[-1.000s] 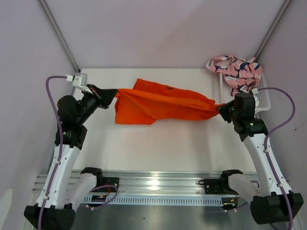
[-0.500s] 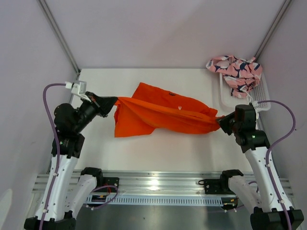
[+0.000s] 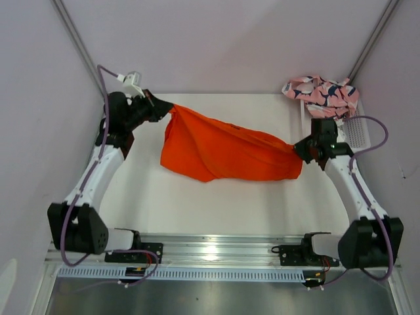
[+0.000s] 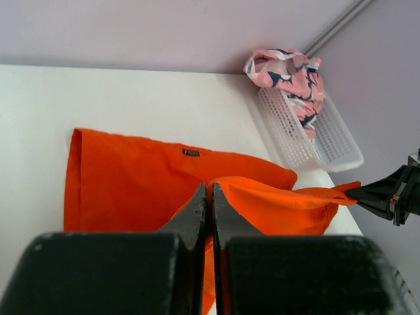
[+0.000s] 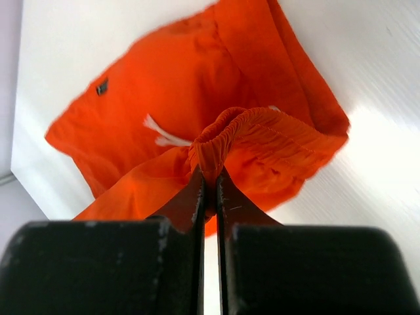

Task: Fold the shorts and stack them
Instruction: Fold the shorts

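Sagging orange shorts [image 3: 223,152], clenched by left end effector [image 3: 159,108] and right end effector [image 3: 300,149]; lower evenly, flat onto desk [image 3: 197,200].

Dark tag [image 4: 191,152] on orange shorts [image 4: 125,184] too small to read, their near edge hidden behind the left gripper [image 4: 209,188], right gripper [image 4: 357,193] cut by the picture's edge, basket's [image 4: 325,134] far end buried under pink shorts [image 4: 289,69]

White links, black joints — left arm [image 3: 97,176], right arm [image 3: 351,187]; purple cables [image 3: 373,118].
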